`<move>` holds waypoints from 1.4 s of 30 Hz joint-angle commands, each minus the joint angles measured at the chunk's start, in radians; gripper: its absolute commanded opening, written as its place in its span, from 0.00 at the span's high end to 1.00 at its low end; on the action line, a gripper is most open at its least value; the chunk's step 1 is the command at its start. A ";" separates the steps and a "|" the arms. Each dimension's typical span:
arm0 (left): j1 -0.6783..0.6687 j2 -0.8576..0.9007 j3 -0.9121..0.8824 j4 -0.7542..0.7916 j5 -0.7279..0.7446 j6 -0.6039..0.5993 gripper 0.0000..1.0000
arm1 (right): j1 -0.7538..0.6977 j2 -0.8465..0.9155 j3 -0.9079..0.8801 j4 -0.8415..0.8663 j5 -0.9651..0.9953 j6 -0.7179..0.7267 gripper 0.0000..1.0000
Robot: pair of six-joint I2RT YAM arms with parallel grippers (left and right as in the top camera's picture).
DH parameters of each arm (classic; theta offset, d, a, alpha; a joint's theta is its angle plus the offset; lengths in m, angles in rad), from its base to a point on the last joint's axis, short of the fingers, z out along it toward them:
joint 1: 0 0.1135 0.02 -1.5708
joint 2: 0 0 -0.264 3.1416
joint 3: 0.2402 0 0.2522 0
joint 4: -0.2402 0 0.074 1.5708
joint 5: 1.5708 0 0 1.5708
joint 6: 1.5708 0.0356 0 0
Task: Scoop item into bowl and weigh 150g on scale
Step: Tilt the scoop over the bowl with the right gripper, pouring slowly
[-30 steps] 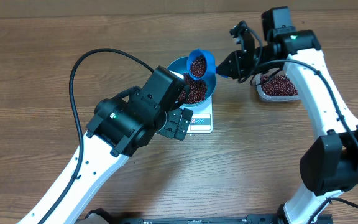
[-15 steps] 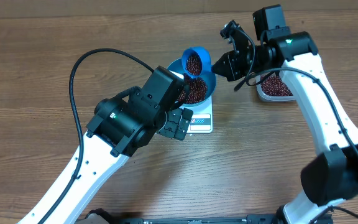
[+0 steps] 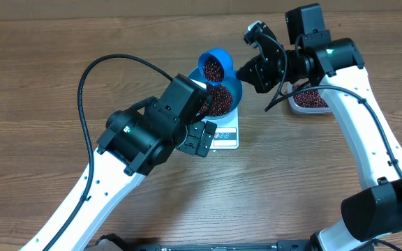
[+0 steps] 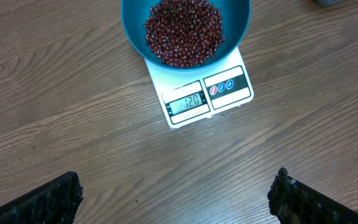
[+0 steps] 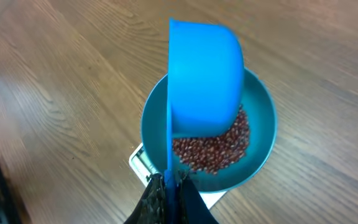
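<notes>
As scoop [image 3: 213, 66] tilts steeper, bowl [image 3: 236, 92] unmoved on scale [image 3: 226, 138]

Overhead plus 2 wrist views; common bowl [image 4: 236, 25]

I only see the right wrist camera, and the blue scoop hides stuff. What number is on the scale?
Observer: In the left wrist view, the scale display looks like 120, so it is under the target.
Operator: Are there any beans in my scoop?
Observer: Yes. The overhead view shows beans inside the tipped scoop, above the bowl.
Operator: What's the other arm doing?
Observer: The left gripper hangs open in front of the scale, holding nothing.
</notes>
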 commanded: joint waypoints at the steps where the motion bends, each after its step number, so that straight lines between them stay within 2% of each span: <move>1: 0.002 0.001 0.020 0.000 -0.006 0.019 0.01 | 0.005 -0.024 0.028 -0.001 0.031 -0.008 0.96; 4: 0.002 0.001 0.020 0.000 -0.006 0.019 0.01 | 0.017 -0.024 0.028 -0.055 0.035 -0.106 0.96; 9: 0.002 0.001 0.020 0.000 -0.006 0.019 0.00 | 0.019 -0.024 0.028 -0.039 0.110 -0.034 0.96; 30: 0.002 0.001 0.020 0.000 -0.006 0.019 0.00 | 0.019 -0.024 0.028 -0.062 0.109 -0.055 0.96; 40: 0.002 0.001 0.020 0.000 -0.006 0.019 0.00 | 0.019 -0.024 0.028 -0.042 0.109 0.031 0.96; 42: 0.002 0.001 0.020 0.000 -0.006 0.019 0.00 | 0.023 -0.024 0.028 -0.058 0.104 0.012 0.96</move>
